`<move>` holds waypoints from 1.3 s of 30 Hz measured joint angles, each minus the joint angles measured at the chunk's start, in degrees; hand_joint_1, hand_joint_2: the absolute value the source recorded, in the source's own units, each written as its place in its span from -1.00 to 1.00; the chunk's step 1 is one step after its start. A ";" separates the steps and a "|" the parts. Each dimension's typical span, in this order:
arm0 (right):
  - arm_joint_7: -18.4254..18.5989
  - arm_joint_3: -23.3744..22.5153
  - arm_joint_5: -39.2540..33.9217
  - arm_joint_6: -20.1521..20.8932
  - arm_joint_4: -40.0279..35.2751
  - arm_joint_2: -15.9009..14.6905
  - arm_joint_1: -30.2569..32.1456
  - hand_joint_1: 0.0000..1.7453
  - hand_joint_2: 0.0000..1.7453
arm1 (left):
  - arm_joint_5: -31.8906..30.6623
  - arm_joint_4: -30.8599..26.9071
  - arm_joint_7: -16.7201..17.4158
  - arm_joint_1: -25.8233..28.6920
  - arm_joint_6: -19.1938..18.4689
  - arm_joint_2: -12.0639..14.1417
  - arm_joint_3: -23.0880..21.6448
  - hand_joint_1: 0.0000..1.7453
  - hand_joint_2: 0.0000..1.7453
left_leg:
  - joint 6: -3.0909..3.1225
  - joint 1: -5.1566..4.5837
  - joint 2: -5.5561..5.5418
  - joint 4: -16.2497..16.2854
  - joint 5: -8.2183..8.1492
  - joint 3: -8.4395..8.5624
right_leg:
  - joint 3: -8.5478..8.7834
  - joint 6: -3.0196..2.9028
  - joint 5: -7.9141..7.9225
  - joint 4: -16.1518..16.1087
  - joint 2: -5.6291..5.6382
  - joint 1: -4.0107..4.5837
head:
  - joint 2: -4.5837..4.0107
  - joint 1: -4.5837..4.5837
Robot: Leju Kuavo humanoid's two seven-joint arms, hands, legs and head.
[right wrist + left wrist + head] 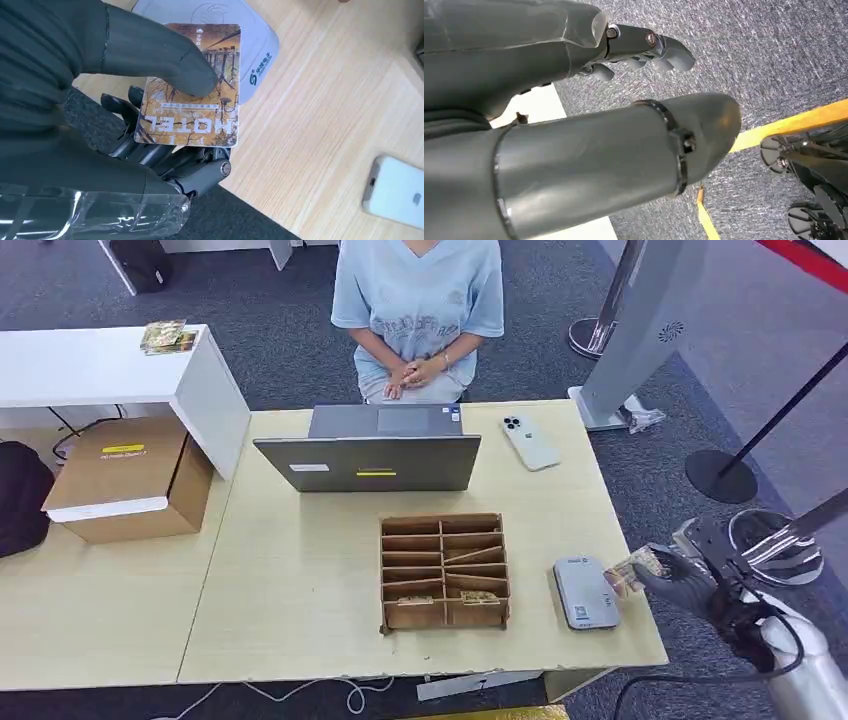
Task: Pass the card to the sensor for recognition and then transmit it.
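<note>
While cards (478,596) lie in the organizer (444,571).

Bare table (300,570) lies left of the wooden organizer (444,571); laptop (368,461) stands behind it.

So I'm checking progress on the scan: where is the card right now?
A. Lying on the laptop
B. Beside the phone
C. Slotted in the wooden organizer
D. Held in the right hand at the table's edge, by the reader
D: the right hand pinches the card under its thumb, with the card's far end over the grey reader near the table edge.
</note>
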 joint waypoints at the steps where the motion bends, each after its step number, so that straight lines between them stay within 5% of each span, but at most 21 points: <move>1: 0.00 0.05 0.00 0.00 0.11 0.00 -0.02 1.00 1.00 | 0.00 0.00 0.00 0.00 0.00 0.02 0.00 -1.00 -1.00 | 0.00 0.00 0.00 0.00 0.00 0.00 | 0.00 0.00 0.00 0.00 0.00 0.00 | 0.00 0.00; 39: -0.61 2.32 0.87 0.13 4.50 -0.02 -2.90 1.00 1.00 | 0.00 0.07 -0.04 -0.04 -0.15 0.00 -0.35 -1.00 -1.00 | 0.00 0.00 0.00 0.00 0.00 0.00 | -0.01 0.00 0.00 0.00 0.00 0.00 | 0.00 0.00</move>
